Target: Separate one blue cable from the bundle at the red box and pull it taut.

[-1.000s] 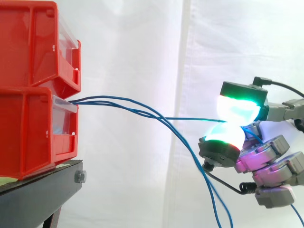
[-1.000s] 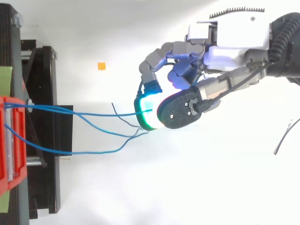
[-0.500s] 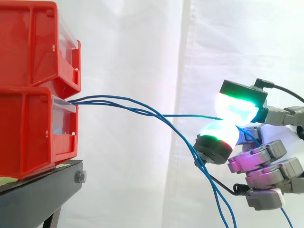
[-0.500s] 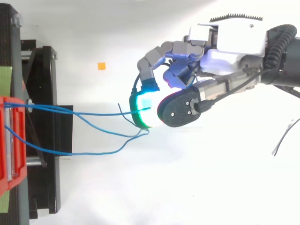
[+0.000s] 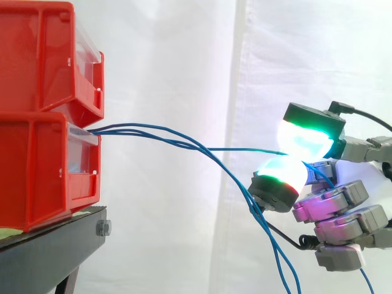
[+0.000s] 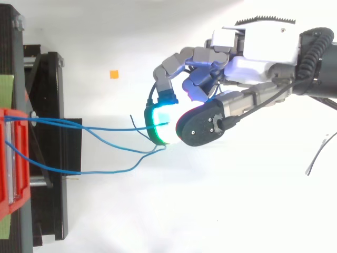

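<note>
- Pinching one blue cable (image 5: 245, 149), is it?
- Yes. The robot hand (image 6: 247, 47) has two green-glowing fingertips (image 5: 306, 138) pressed together on it, one pad above and one below. Its other fingers are curled underneath and glow magenta.
- Where does that cable come from?
- From the mouth of the lower red bin (image 5: 37, 171), which sits under the upper red bin (image 5: 43, 55) on the black stand (image 5: 49, 251). It leaves with the other blue cables (image 5: 269, 239) and arcs gently. Then it splits off and runs nearly level to the pads, while the others droop away below the hand.
- Anything changed over the last second?
- A little. In the side view the lower pad has slid slightly toward the bins and risen a little, and the curled fingers sit lower. In the top view the glowing pad has edged closer to the stand. Since half a second ago the pose is almost the same.
- And the cable itself?
- Its path is much as before: straight near the pads, with a curve remaining close to the bin. The loose strands keep their sag, well apart from the orange square (image 6: 114, 74) seen from above.
</note>
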You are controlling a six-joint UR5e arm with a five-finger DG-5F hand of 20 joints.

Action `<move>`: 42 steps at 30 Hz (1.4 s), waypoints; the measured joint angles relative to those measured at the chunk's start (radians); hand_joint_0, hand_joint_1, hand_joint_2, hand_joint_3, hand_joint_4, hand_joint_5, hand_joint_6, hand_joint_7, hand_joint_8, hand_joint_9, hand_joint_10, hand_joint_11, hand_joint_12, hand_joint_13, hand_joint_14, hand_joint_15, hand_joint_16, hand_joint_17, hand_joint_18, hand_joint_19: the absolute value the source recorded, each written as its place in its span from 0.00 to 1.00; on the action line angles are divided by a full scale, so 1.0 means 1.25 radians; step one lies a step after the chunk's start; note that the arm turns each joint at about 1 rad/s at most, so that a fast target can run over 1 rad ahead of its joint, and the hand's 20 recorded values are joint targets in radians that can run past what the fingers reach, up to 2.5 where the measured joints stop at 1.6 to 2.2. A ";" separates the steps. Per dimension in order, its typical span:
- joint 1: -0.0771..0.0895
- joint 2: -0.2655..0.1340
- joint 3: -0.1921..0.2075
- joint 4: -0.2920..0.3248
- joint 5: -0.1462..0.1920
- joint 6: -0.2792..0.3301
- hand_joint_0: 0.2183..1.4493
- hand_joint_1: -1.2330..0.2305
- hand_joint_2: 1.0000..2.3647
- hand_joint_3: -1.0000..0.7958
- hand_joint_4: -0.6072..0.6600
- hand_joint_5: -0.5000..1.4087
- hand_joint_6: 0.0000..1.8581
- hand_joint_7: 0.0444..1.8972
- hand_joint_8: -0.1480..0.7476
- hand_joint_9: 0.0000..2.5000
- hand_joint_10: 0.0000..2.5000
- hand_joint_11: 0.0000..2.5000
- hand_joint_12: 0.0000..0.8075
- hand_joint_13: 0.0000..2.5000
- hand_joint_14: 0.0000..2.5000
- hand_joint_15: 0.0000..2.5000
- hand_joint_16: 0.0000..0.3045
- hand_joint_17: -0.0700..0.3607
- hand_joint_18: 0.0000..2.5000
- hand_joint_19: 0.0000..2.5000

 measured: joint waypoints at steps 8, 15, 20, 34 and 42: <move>0.000 0.000 0.000 -0.001 0.000 0.000 0.33 0.39 0.01 0.44 0.44 0.21 0.45 0.63 0.47 0.29 0.68 0.56 0.37 0.41 0.33 0.63 0.11 0.34 0.41 0.40; 0.000 0.000 0.000 -0.001 0.000 0.000 0.33 0.39 0.01 0.44 0.44 0.21 0.45 0.63 0.47 0.29 0.68 0.56 0.37 0.41 0.33 0.63 0.11 0.34 0.41 0.40; 0.000 0.000 0.000 -0.001 0.000 0.000 0.33 0.39 0.01 0.44 0.44 0.21 0.45 0.63 0.47 0.29 0.68 0.57 0.37 0.41 0.32 0.63 0.11 0.34 0.40 0.40; 0.000 0.000 0.000 -0.001 0.000 0.000 0.33 0.39 0.01 0.44 0.44 0.21 0.45 0.63 0.47 0.30 0.67 0.57 0.38 0.42 0.31 0.64 0.11 0.34 0.40 0.40; 0.000 0.000 0.000 -0.001 0.000 0.000 0.33 0.39 0.01 0.44 0.44 0.21 0.45 0.63 0.48 0.30 0.66 0.57 0.37 0.42 0.30 0.64 0.11 0.34 0.40 0.40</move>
